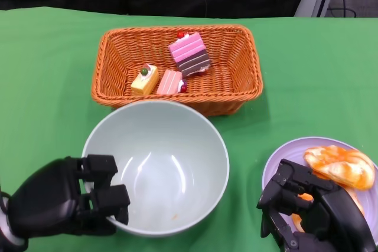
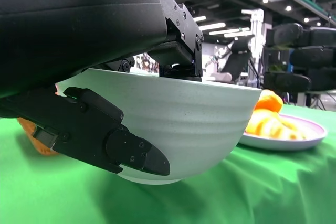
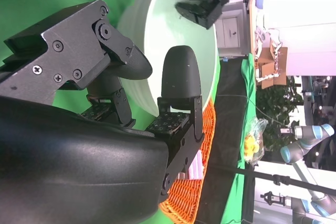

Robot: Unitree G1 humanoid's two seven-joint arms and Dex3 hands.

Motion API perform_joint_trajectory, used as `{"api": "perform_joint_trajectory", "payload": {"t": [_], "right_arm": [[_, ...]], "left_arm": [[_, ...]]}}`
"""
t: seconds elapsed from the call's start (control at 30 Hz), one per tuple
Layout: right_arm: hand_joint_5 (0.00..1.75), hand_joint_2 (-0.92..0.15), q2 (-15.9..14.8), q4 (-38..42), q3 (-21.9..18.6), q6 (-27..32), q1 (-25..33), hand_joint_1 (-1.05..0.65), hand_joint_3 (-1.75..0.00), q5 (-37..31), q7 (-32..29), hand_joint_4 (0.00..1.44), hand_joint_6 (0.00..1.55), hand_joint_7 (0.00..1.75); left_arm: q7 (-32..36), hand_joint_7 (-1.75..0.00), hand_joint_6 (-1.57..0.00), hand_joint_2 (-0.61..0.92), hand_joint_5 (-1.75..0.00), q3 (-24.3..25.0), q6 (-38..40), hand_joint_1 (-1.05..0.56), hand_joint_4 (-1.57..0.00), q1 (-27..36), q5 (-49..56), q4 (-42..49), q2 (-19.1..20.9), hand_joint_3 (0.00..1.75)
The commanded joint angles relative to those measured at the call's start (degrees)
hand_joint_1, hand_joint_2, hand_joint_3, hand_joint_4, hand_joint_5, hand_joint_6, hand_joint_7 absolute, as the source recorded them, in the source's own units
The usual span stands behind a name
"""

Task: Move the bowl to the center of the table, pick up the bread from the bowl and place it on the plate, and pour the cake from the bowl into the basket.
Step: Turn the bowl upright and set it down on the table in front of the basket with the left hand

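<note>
**Bowl held at rim by left hand; cakes in basket, bread on plate**

The bowl (image 1: 156, 166) is taken as the landmark. It is seen held a little above the green table (image 1: 47, 69), pale green and empty inside apart from a small speck near its lower wall. Its rim is gripped by the left hand (image 1: 65, 199): fingers (image 1: 109, 196) are hooked over the edge into the bowl, and in the left wrist view a finger (image 2: 115, 148) is pressed against the outer wall, so the rim is pinched between them.

The basket (image 1: 177, 66) is placed just behind the bowl, its front wall touching or nearly touching the far rim; which of the two cannot be told. Three cake pieces are lying in it: a yellow cake (image 1: 144, 79), a small pink cake (image 1: 170, 82) beside it, and a larger pink-and-brown cake (image 1: 190, 54) behind those.

The plate (image 1: 283, 157) is set to the right of the bowl, apart from it. The bread (image 1: 339, 166) is resting on the plate.

The right hand (image 1: 313, 213) is held over the near part of the plate, to the right of the bowl. Its fingers (image 3: 181, 77) are apart and nothing is held in them.
</note>
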Motion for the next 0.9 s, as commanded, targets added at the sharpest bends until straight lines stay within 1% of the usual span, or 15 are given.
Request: {"api": "perform_joint_trajectory", "payload": {"t": [0.03, 0.1, 0.2, 0.33, 0.4, 0.5, 0.63, 0.8, 0.83, 0.9], "right_arm": [[1.75, -0.55, -0.34, -0.64, -0.1, 0.19, 0.5, -0.05, -1.2, 0.73, -0.02, 0.66, 0.6, 1.5], [1.75, -0.55, -0.35, -0.67, -0.07, 0.26, 0.49, -0.06, -1.19, 0.85, 0.08, 0.66, 0.6, 1.5], [1.74, -0.55, -0.32, -0.66, -0.06, 0.14, 0.51, -0.07, -1.19, 0.63, -0.07, 0.66, 0.6, 1.5], [1.74, -0.56, -0.32, -0.51, -0.09, -0.18, 0.43, -0.06, -1.19, 0.62, 0.01, 0.66, 0.6, 1.5], [1.73, -0.56, -0.29, -0.53, -0.1, -0.09, 0.43, -0.06, -1.19, 0.66, -0.02, 0.67, 0.6, 1.5], [1.73, -0.56, -0.21, -0.43, -0.08, -0.21, 0.43, -0.05, -1.19, 0.75, 0.02, 0.67, 0.61, 1.5], [1.73, -0.55, -0.05, -0.33, 0.05, -0.47, 0.49, -0.06, -1.19, 0.52, -0.11, 0.67, 0.61, 1.5], [1.73, -0.54, -0.04, -0.18, 0.22, -0.9, 0.5, -0.07, -1.18, -0.53, -0.6, 0.67, 0.62, 1.5], [1.73, -0.54, 0.01, -0.23, 0.34, -0.99, 0.6, -0.07, -1.19, -0.84, -0.83, 0.67, 0.62, 1.5], [1.74, -0.53, 0.06, -0.47, 0.54, -0.7, 0.75, -0.05, -1.21, -0.97, -1.03, 0.66, 0.61, 1.51]], "left_arm": [[-0.74, -1.58, -0.58, 0.86, -1.75, -0.73, 0.34, -0.15, -0.69, 0.41, -0.6, 0.85, 1.73, 0.08], [-1.49, -1.64, -0.53, 0.86, -1.75, -1.13, 0.63, -0.15, -0.69, 0.29, -0.73, 1.82, 1.39, 0.06], [-3.16, -1.69, -0.5, 0.87, -1.75, -1.55, 0.43, -0.15, -0.69, -0.19, -1.2, 3.65, 0.64, 0.05], [-5.04, -1.73, -0.48, 0.89, -1.75, -1.91, 1.09, -0.16, -0.7, -1.45, -1.88, 7.46, -1.76, 0.05], [-5.71, -1.71, -0.48, 0.9, -1.75, -2.18, 1.12, -0.16, -0.69, -2.11, -2.17, 8.86, -2.83, 0.05], [-8.36, -1.66, -0.49, 0.91, -1.75, -2.5, 1.25, -0.18, -0.68, -3.08, -3.19, 10.99, -4.75, 0.05], [-11.63, -1.62, -0.46, 0.92, -1.75, -2.75, 1.63, -0.26, -0.64, -3.97, -4.38, 12.61, -6.68, 0.11], [-17.62, -1.55, -0.47, 0.92, -1.75, -1.6, 0.34, -0.23, -0.6, -4.35, -8.7, 13.27, -8.56, 0.11], [-18.31, -1.48, -0.51, 0.92, -1.75, -1.44, 0.36, -0.24, -0.6, -4.29, -9.42, 13.11, -8.87, 0.11], [-19.79, -1.28, -0.6, 0.92, -1.68, -1.13, 0.22, -0.24, -0.62, -4.17, -10.7, 12.77, -9.16, 0.11]]}}
